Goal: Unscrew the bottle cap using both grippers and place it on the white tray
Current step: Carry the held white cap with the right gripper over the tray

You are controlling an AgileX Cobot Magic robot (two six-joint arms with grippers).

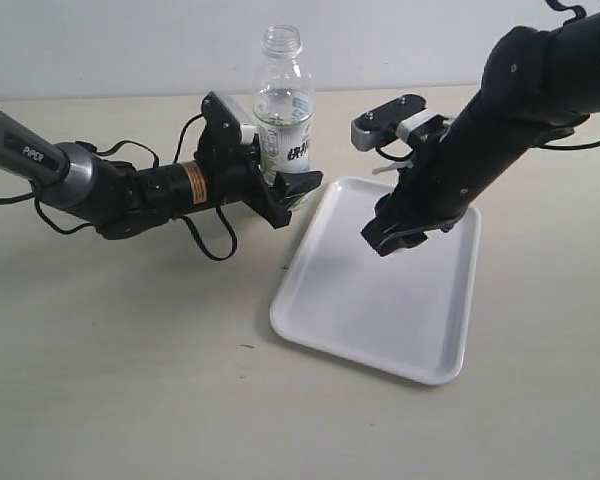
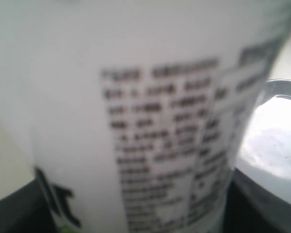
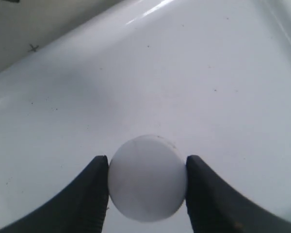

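Observation:
The clear bottle (image 1: 283, 105) stands upright at the back, its threaded neck bare, with my left gripper (image 1: 280, 185) shut on its labelled body. Its blurred label (image 2: 150, 141) fills the left wrist view. My right gripper (image 1: 388, 238) hangs over the white tray (image 1: 360, 310), near the tray's far end. In the right wrist view the round white bottle cap (image 3: 147, 184) sits pinched between the two black fingers (image 3: 89, 194), with the right gripper (image 3: 147, 165) shut on it above the tray surface (image 3: 184, 73). In the exterior view the cap is hidden by the gripper.
The tray lies slanted on the beige table (image 1: 110, 350), right of the bottle. Black cables (image 1: 205, 235) trail from the left arm across the tabletop. A grey wall runs behind the table.

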